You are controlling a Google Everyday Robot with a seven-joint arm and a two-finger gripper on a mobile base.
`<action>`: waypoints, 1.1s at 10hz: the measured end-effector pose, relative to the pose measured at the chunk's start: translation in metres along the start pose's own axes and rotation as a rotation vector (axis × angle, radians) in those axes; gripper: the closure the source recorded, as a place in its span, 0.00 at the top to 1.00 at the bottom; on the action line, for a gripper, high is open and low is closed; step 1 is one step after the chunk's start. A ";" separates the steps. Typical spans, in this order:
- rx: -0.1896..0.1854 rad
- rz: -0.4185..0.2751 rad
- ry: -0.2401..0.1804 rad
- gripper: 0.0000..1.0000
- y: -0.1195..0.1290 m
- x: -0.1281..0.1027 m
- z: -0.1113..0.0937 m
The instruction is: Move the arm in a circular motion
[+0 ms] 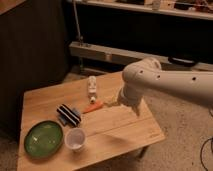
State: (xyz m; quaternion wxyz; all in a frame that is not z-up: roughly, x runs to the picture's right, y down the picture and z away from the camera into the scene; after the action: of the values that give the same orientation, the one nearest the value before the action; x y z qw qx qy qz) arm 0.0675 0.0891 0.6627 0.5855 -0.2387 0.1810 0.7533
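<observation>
One arm [172,83] level, leftward; pincer [113,103] above table [127,131]

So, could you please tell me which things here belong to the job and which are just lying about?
Job: the arm, its gripper high over the table's right half.
Lying about: white bottle, orange stick, striped black-and-white object, green plate, clear cup.

Seeing a wooden table [125,134] bearing a green plate [44,139] at near left, a pale cup [75,139] just right of it, a dark striped packet [67,114] sitting farther back, an orange item [93,107] lying just left of the gripper [113,103], and a white bottle [92,86] sitting farther still.
</observation>
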 end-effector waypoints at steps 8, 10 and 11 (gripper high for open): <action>-0.119 -0.449 0.040 0.80 0.208 0.008 -0.005; -0.139 -0.478 0.006 0.80 0.252 -0.021 0.000; -0.141 -0.476 -0.007 0.80 0.264 -0.034 0.002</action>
State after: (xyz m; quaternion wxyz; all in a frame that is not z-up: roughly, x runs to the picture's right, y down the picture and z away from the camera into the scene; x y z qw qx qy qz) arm -0.1816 -0.0029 0.6819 0.7288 -0.3124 0.0648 0.6059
